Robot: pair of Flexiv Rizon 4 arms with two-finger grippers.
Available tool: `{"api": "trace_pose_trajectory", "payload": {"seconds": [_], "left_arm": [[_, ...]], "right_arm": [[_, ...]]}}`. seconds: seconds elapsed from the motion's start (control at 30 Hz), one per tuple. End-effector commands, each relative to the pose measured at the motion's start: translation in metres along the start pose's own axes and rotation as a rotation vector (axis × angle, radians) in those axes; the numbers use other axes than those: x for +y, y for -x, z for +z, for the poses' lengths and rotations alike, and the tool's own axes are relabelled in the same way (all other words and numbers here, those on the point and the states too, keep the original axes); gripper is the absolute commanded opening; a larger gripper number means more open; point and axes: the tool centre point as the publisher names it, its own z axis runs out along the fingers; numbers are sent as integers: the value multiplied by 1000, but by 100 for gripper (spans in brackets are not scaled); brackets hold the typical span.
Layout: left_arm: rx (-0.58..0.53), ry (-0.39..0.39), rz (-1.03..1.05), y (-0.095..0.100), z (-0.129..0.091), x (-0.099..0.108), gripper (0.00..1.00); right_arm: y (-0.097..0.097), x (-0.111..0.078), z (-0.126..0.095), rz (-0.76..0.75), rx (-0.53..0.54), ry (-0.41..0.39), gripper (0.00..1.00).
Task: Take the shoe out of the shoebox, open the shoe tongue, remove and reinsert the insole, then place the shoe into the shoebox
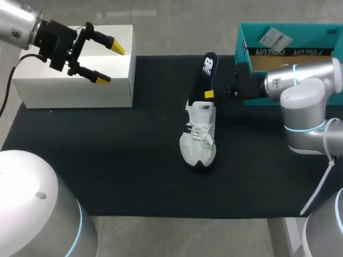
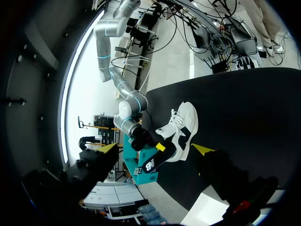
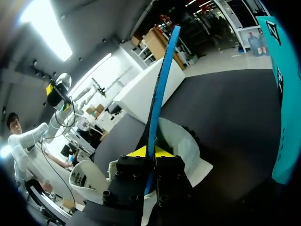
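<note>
Closest to your right wrist camera, the right hand [image 3: 146,153] is clamped on the insole [image 3: 162,84], with both fingers pressed against it from either side. The grip sits low on the insole, just above the shoe's collar. From there the insole rises edge-on ahead of the fingers, showing a blue edge. The shoe [image 3: 183,141] sits directly under that hand with its opening facing the camera.

From your head view, the shoe is white with a dark sole and lies near the middle of the surface [image 1: 107,171], which carries a black mat. Its laces face up and its toe points toward the robot's side. The black insole sticks out of the heel end and reaches toward the far edge. Its near end meets the shoe's opening, but you cannot tell how far it goes inside. Your right arm comes in from the right, level with the heel.

The shoebox [image 1: 292,32] is teal and open, and it stands at the far right corner behind the right arm. The shoe is outside the shoebox, well apart from it.

Your left hand [image 1: 110,63] is over the white box [image 1: 75,91] at the far left corner. Its fingers are spread wide with nothing between them, and it is well away from the shoe.
</note>
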Motion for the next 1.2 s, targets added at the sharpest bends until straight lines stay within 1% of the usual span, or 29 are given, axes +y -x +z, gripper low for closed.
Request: {"api": "trace_pose_trajectory", "payload": {"seconds": [0.03,0.13,0.37,0.57,0.67,0.73,0.77,0.8,0.9,1.1,1.2], "left_arm": [[3,-1,0,0,0,1,100],[3,-1,0,0,0,1,100],[3,-1,0,0,0,1,100],[3,-1,0,0,0,1,100],[3,-1,0,0,0,1,100],[3,-1,0,0,0,1,100],[3,-1,0,0,0,1,100],[3,-1,0,0,0,1,100],[3,-1,0,0,0,1,100],[3,-1,0,0,0,1,100],[3,-1,0,0,0,1,100]], "right_arm": [[-3,-6,3,5,-9,-38,0],[-4,-15,7,10,-15,-72,0],[-8,-31,10,37,-12,-90,0],[-11,-39,8,49,-11,-112,0],[-12,-40,7,58,0,-102,0],[-12,-36,6,56,0,-96,0],[-11,-32,6,49,-1,-92,22],[-10,-29,5,43,-2,-89,29],[-7,-17,4,21,-6,-85,32],[3,3,4,-17,-14,-76,29],[6,10,3,-28,-25,-67,25]]}}
